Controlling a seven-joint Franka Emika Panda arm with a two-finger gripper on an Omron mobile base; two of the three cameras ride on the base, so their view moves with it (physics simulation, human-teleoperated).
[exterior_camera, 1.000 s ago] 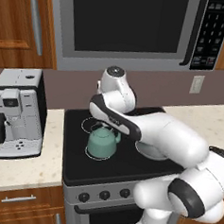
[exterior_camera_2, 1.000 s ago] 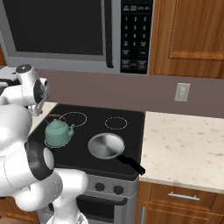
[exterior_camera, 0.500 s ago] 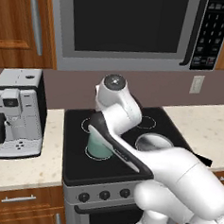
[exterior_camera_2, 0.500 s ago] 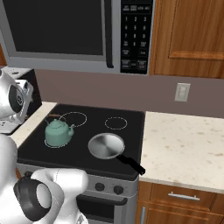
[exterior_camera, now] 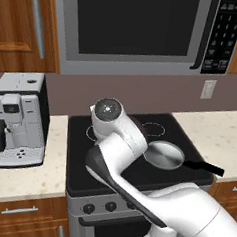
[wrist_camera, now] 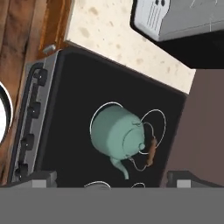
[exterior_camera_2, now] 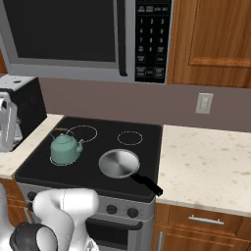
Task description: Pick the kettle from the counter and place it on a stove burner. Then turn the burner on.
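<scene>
Teal kettle (wrist_camera: 119, 136) sat on its stove burner (wrist_camera: 97, 114), mid-frame; knob-turning remained.
Gripper's jaw state could not be told; next, reach a front knob (wrist_camera: 27, 141).

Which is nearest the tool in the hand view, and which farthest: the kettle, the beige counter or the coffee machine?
1. Kettle, on the cooktop, just ahead of the tool.
2. Counter, beyond the cooktop's edge.
3. Coffee machine, at the view's top right.
</scene>
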